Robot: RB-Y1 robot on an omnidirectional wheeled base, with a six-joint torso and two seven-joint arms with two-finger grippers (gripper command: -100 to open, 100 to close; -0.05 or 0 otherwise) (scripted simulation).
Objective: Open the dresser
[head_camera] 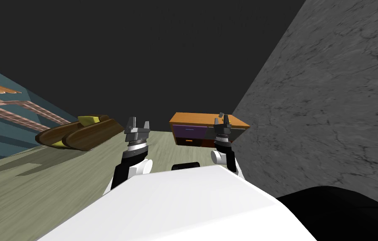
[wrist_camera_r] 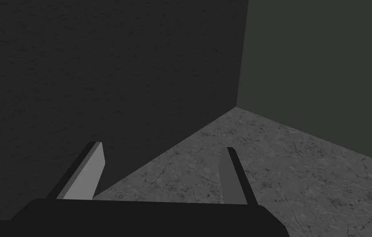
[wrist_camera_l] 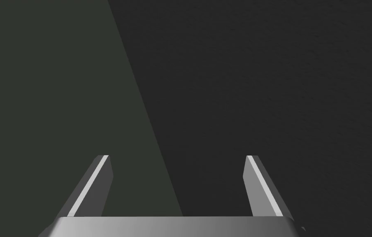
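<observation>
1. Facing a low dresser with an orange top and a purple drawer front [head_camera: 190,130], the robot holds both arms raised ahead of its chest. The dresser stands well ahead across the pale wood-grain floor [head_camera: 58,184], against the grey marbled wall [head_camera: 330,104] on the robot's right.
2. The left gripper [head_camera: 139,123] and the right gripper [head_camera: 222,121] each have their fingers spread wide and hold nothing.
3. Closing in on the dresser looks like the step in hand. It is best done by rolling straight up to the purple front, staying off the marbled wall and stopping square to the drawer. One open gripper can then reach its pull without a sideways stretch.
4. The right gripper and its forearm cover part of the dresser's right half. Below the purple front, a small orange mark may be a handle, but it is too small to confirm. Whether the lower part holds drawers or doors cannot be told.
5. Curved dark brown wooden furniture with yellow pads [head_camera: 79,133] lies well apart to the left.
</observation>
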